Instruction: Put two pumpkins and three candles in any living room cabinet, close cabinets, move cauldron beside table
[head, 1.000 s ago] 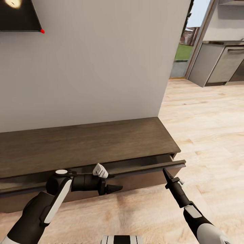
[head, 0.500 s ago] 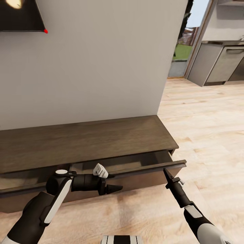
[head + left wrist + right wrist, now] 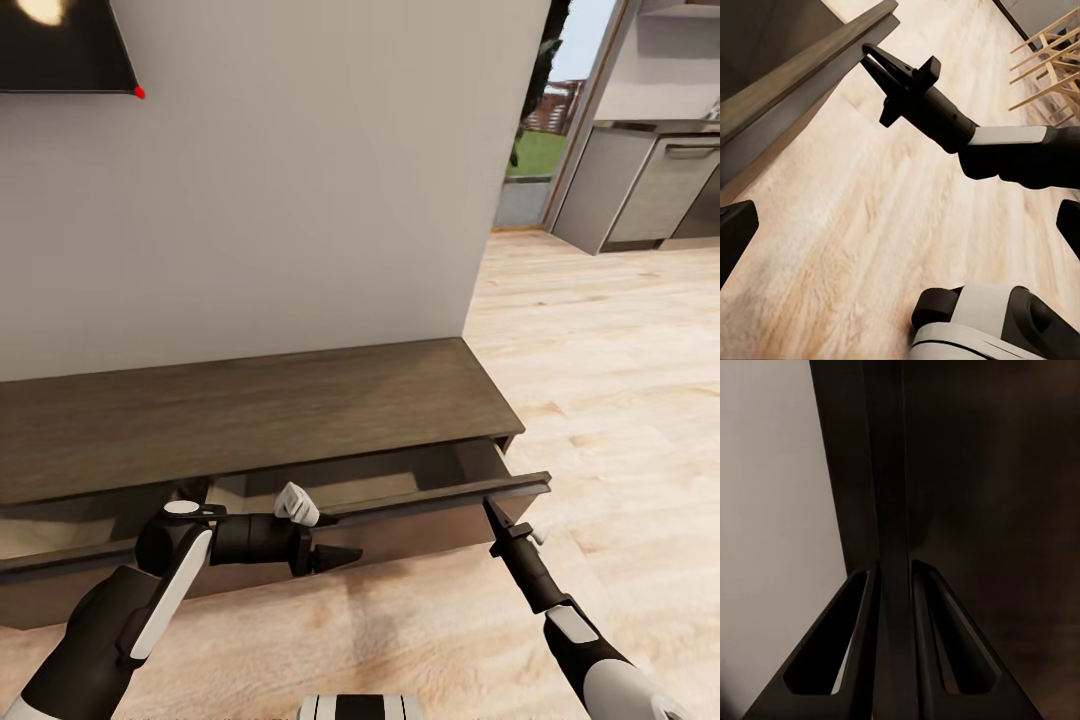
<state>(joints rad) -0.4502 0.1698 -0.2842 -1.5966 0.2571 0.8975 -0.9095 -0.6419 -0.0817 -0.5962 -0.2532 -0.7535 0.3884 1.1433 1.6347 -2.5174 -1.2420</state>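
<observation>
The big grey wall (image 3: pixel 280 180) stands right behind the cabinet (image 3: pixel 250 415), and the pale wood floor (image 3: pixel 600 340) spreads out in front of the cabinet and off past its right end toward a grey kitchen unit (image 3: pixel 640 190) well apart from it. A dark screen (image 3: pixel 60 45) hangs on the wall high above the cabinet's left part. The cabinet is long, low and dark brown, and it sits against the wall. Its drawer (image 3: pixel 400 495) on the right side is pulled part way out, and you can see a pale inside behind the drawer front. The right hand (image 3: pixel 492 512) is at the right end of the drawer front, just under its top edge. In the right wrist view its two fingers (image 3: pixel 862 660) are pinched on the thin dark edge of the drawer front, so this hand is closed on the drawer. The left wrist view shows that hand (image 3: pixel 874 56) touching the dark front edge too. The left hand (image 3: pixel 345 555) is in front of the cabinet, level with the drawer front and near its middle, pointing along it toward the right hand. Its fingertips are wide apart with nothing between them, so it is open.
</observation>
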